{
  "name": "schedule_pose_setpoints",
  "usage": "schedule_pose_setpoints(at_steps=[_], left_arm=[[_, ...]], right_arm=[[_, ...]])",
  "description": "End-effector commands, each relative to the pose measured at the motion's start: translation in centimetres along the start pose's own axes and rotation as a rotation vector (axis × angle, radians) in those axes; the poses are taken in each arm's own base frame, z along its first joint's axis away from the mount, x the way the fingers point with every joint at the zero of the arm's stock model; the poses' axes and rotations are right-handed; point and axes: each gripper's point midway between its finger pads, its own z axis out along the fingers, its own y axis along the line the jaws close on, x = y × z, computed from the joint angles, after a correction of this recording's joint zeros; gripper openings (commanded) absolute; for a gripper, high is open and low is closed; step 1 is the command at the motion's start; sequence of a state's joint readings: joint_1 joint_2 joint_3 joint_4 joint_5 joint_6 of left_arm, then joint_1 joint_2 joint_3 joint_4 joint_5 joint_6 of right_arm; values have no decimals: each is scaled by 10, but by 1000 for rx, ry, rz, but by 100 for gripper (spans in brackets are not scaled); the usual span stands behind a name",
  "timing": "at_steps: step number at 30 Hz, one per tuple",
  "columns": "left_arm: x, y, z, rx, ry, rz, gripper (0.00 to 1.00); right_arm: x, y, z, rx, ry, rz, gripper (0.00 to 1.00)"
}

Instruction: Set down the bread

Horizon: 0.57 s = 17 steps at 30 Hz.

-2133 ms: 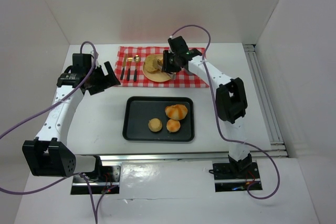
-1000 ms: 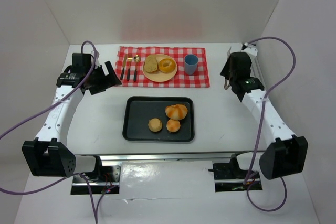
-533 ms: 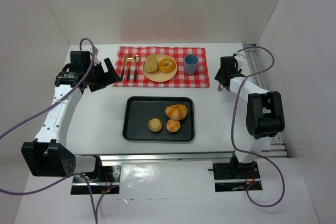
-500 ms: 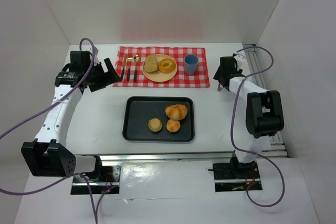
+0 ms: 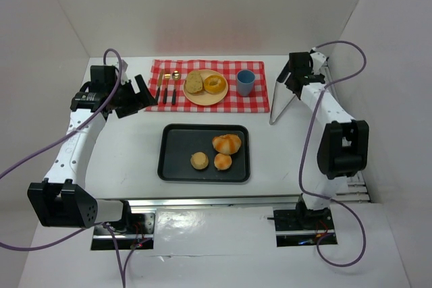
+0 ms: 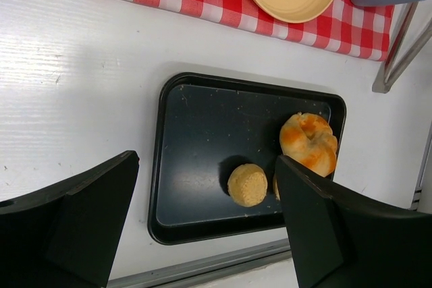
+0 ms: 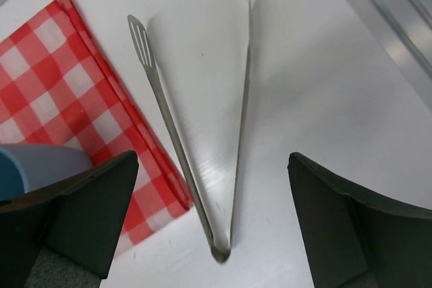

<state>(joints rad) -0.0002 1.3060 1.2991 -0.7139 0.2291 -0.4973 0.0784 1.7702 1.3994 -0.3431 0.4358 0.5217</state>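
While the tongs [image 7: 169, 126] lie flat on the surface [image 5: 135, 146], step in hand: a pause between transfers, as I judge it; no bread is being carried.
Right end effector [image 7: 212, 160]: spread wide and empty, hanging at a slant above the tongs and touching nothing.
Left end effector [image 6: 208, 160]: also spread and empty, held high to the left of the tray [image 5: 181, 145], well clear of the bread.
Bread on the plate [image 5: 202, 100]: 2 pieces side by side, a brown roll [image 5: 194, 83] and a ring-shaped bun [image 5: 214, 84].
Bread on the tray: 3 pieces clustered at its near right: a large striped roll [image 5: 227, 144], a small pale roll [image 5: 199, 160] and a small orange roll [image 5: 223, 161].
Tongs: arms sprung apart in a V, hinge toward the near edge, tips pointing away. One arm runs right along the edge of the checked cloth [image 5: 236, 102]; you cannot tell whether it overlaps the cloth.
Next move: if more bread is to go over, bring the right end effector down so both arms sit between its fingers. Take them nearer the hinge, where the V is narrow, then squeeze and lift.
In the way: the blue cup [image 5: 245, 83] stands on the cloth between the tongs and the plate, so any swing toward the plate passes beside it.
Also around: cutlery [image 5: 165, 89] lies left of the plate, out of your path.
Risk: thin metal lying flat may slide or twist as you close on it.
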Motion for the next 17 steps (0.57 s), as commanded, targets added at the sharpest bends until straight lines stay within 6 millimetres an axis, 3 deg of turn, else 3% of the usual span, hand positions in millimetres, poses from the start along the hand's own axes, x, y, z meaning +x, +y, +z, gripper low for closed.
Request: schedule_pose_setpoints(at_steps=[1,4,6,7,10,17], left_arm=[[-13,-13,-12,50,-42,20,95],[-10,-17,-11,85,-39,24,95],[-6,-22,-11,120,-32,19,95],[-6,-22,-11,120,-32,19,95],[-2,-26,-9,135,-13,24,95],[4,-40,-5,172,4,55,95]], right_arm=[[3,-22,-51,50,43,9,99],[38,-40,-67,58,105,-35,99],[51,-49,-78,61,119,-28,99],[70,-62,-79,86,154,-49,99],[89,-79,-86,103,176,-50,99],[102,-89,-91,101,192,-63,99]])
